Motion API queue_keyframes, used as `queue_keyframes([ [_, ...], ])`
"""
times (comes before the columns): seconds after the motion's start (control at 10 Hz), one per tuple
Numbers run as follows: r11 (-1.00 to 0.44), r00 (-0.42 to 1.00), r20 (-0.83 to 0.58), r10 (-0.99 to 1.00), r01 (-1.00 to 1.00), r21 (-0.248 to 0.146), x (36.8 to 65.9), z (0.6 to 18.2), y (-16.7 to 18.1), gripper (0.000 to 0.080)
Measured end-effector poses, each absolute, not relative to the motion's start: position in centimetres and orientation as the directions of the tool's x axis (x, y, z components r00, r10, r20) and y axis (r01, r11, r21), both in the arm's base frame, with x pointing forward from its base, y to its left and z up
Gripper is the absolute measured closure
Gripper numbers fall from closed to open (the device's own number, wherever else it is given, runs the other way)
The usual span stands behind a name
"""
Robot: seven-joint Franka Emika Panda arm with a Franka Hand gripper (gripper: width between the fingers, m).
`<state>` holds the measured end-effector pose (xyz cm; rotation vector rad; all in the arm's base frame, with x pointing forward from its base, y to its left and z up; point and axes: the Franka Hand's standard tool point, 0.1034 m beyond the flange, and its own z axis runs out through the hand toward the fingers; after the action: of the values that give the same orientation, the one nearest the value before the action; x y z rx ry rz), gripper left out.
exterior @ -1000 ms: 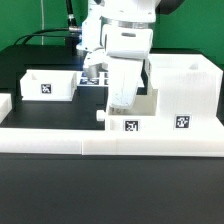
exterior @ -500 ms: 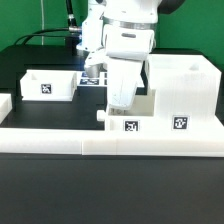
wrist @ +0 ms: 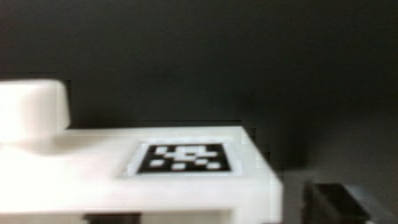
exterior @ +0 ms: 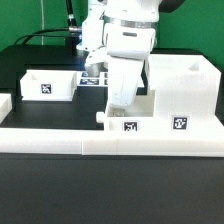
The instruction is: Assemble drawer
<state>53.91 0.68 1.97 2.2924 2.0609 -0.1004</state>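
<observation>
The tall white drawer casing (exterior: 181, 92) stands at the exterior view's right. A small knobbed tray (exterior: 131, 123) with a tag sits against its side, behind the low wall. A second tagged tray (exterior: 49, 85) lies at the exterior view's left. My gripper (exterior: 120, 106) reaches down onto the near tray. The wrist view shows that tray's tagged wall (wrist: 187, 160) and its round knob (wrist: 32, 108). My gripper (wrist: 228, 212) straddles the tray wall. One dark finger (wrist: 352, 202) stands clear of the tray's edge, and the other is partly hidden under it. The jaws look open.
A long low white wall (exterior: 60, 140) runs across the front of the black table. The marker board (exterior: 94, 81) lies behind the arm. Black cables trail at the back.
</observation>
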Motion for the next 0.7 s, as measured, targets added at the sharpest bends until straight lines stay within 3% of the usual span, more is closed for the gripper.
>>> queue_keyframes([
  [0.1,-0.108,0.107,-0.090,0.990,0.994,-0.003,54.1,2.7,0.7,0.0197],
  [0.2,-0.109,0.108,-0.092,0.990,0.994,-0.003,54.2,3.4,0.7,0.0164],
  [0.4,-0.107,0.107,-0.095,0.990,0.994,0.003,54.3,5.0,-0.2,0.0152],
  [0.7,-0.107,0.105,-0.105,0.989,0.994,-0.019,53.6,5.3,-3.0,0.0151],
])
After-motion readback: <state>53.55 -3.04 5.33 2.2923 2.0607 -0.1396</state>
